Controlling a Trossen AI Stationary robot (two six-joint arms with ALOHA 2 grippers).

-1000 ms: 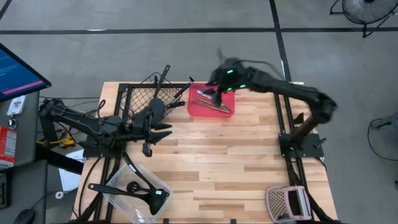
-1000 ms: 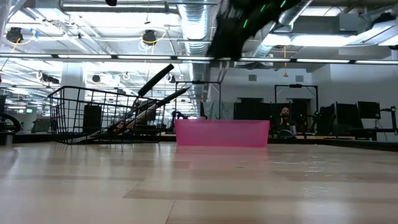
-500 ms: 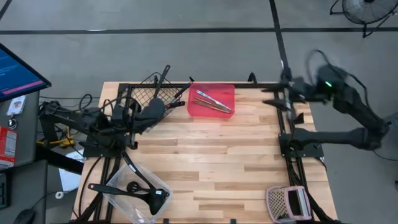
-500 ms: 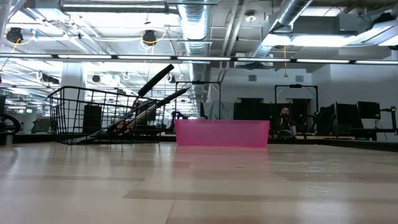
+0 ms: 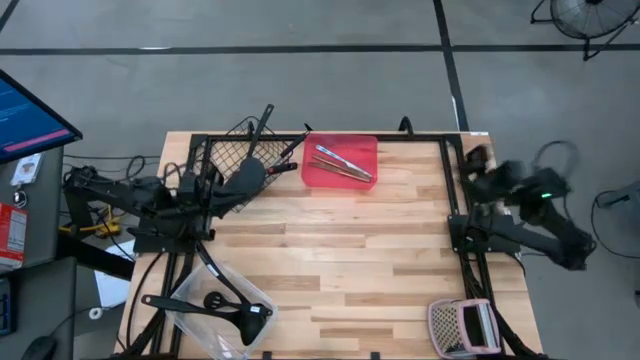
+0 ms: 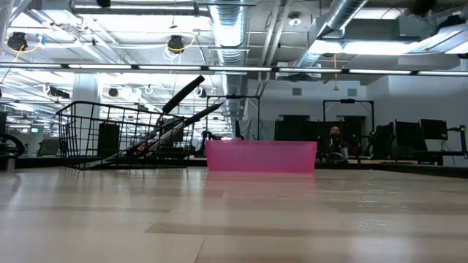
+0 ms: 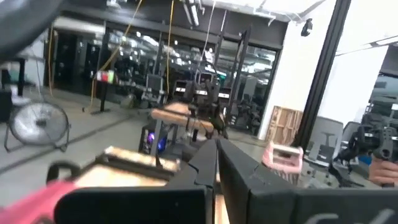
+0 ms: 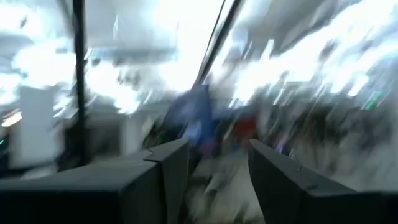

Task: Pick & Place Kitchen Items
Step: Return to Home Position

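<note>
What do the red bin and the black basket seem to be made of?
The red rectangular bin looks like translucent plastic: its wall glows pink in the low view. The black basket looks like thin metal wire, probably coated: an open grid of dark rods.

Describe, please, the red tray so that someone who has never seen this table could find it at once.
On the wooden table, look along the edge at the top of the high view, right beside the black wire basket. The red tray there holds slim metal pieces. It alone is red and solid-walled; the basket is open mesh, the tub clear.
</note>
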